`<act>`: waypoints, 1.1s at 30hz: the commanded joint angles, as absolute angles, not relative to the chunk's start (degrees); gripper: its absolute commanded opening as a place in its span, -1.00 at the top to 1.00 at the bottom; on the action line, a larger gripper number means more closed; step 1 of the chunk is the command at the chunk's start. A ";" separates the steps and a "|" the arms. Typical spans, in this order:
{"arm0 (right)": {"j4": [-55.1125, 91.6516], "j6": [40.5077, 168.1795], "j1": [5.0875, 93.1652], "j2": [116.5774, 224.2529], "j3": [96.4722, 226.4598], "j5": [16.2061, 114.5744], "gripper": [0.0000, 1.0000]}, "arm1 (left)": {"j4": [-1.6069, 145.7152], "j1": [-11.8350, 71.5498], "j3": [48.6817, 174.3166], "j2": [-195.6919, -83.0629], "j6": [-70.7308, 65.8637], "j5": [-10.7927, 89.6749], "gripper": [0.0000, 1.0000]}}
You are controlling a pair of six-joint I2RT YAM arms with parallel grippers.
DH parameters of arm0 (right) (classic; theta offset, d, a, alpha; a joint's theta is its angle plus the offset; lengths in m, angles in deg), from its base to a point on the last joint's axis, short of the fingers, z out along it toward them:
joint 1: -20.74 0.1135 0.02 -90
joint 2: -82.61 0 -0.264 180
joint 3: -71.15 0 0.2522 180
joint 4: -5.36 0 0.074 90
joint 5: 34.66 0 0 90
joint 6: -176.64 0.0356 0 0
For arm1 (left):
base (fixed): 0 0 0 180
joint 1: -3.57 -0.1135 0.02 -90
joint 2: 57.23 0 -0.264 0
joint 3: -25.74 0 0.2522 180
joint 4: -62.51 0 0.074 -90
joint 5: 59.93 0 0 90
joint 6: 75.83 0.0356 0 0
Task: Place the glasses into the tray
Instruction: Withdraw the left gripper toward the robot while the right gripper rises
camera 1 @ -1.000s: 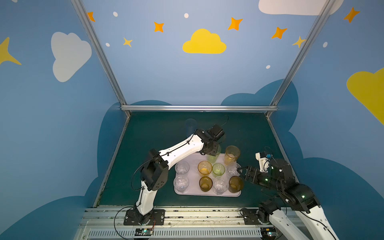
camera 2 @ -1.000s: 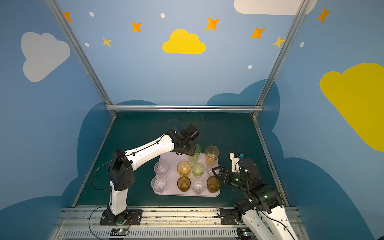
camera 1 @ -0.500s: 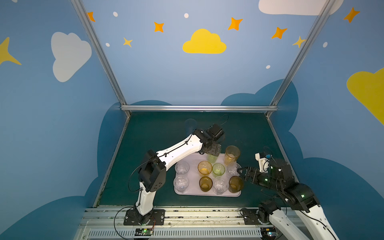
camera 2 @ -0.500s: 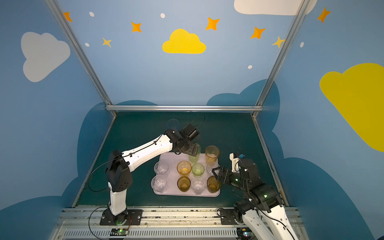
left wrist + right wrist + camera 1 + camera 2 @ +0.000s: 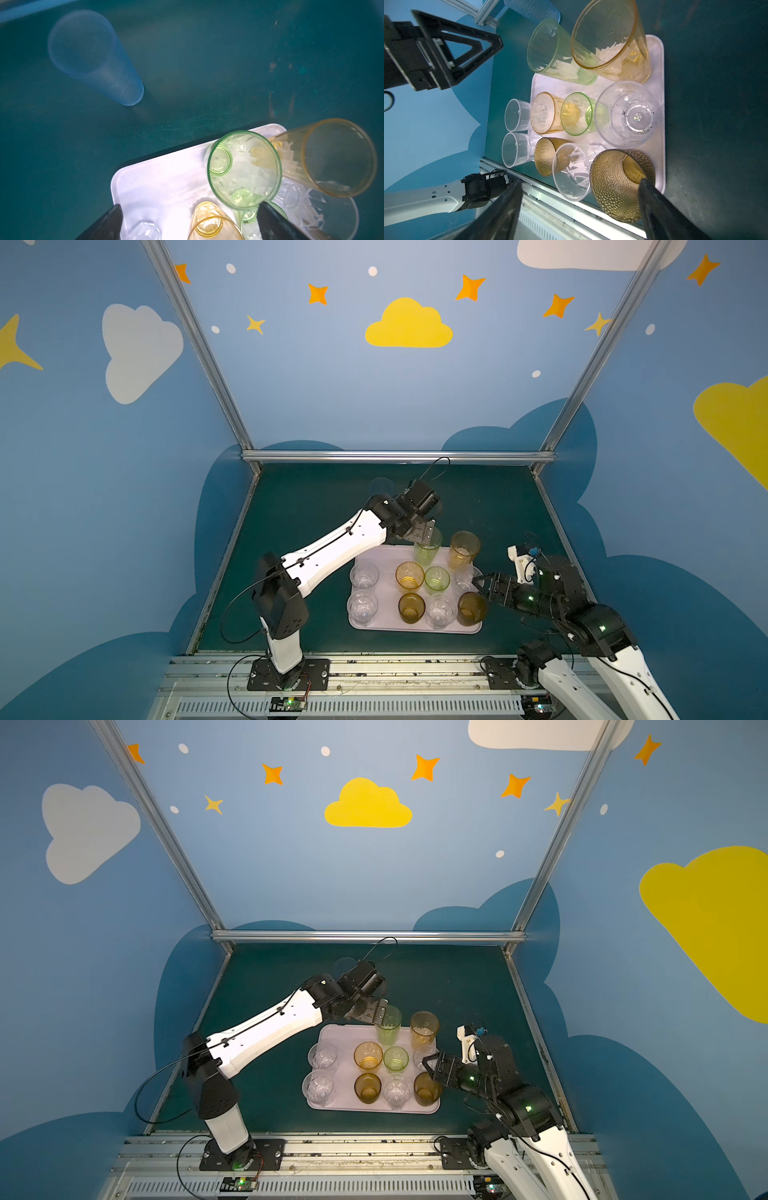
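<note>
Overall, room: blue wall panels (image 5: pixel 316 398) painted with white and yellow clouds and orange stars; aluminium posts (image 5: pixel 198 344) at both back corners.
Counter (image 5: pixel 307 531): dark green, scuffed and scratched, with pale flecks in the left wrist view.
Tray (image 5: pixel 384 558): pale pink-lilac, on the counter's near half between the arms; ten glasses upright on it.
Pale blue glass (image 5: pixel 99 62): upright on bare counter beyond the tray's far edge.
Left claw (image 5: pixel 424 534): spread wide, holding nothing, just beside the rim of the tall green glass (image 5: pixel 428 553).
Right claw (image 5: pixel 482 588): spread wide at the tray's right end, one finger at the dimpled brown glass (image 5: pixel 471 610); contact unclear.
</note>
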State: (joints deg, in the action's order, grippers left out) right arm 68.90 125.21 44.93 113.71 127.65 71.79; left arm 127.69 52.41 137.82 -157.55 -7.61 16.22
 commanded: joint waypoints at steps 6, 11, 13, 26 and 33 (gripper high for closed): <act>65.25 125.84 44.73 117.53 129.10 74.70 -0.73 | 120.65 52.52 126.14 -142.98 -10.07 15.78 -0.99; 61.58 126.39 44.73 118.10 129.32 72.83 -0.73 | 115.20 52.48 114.19 -131.47 -13.55 13.43 -0.99; 59.19 127.30 44.74 118.83 129.20 72.14 -0.73 | 115.10 52.38 110.49 -127.62 -15.06 12.04 -0.99; 50.08 128.19 45.56 134.12 135.19 69.79 -0.72 | 120.41 51.78 95.02 -106.20 -22.34 8.30 -0.99; 48.74 128.92 50.44 137.99 139.24 63.06 -0.72 | 123.52 50.20 92.25 -101.00 -21.78 9.99 -0.99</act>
State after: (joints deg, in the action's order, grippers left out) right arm 50.82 128.47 48.91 137.66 136.83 66.91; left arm 121.35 50.81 92.71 -102.29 -21.62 9.71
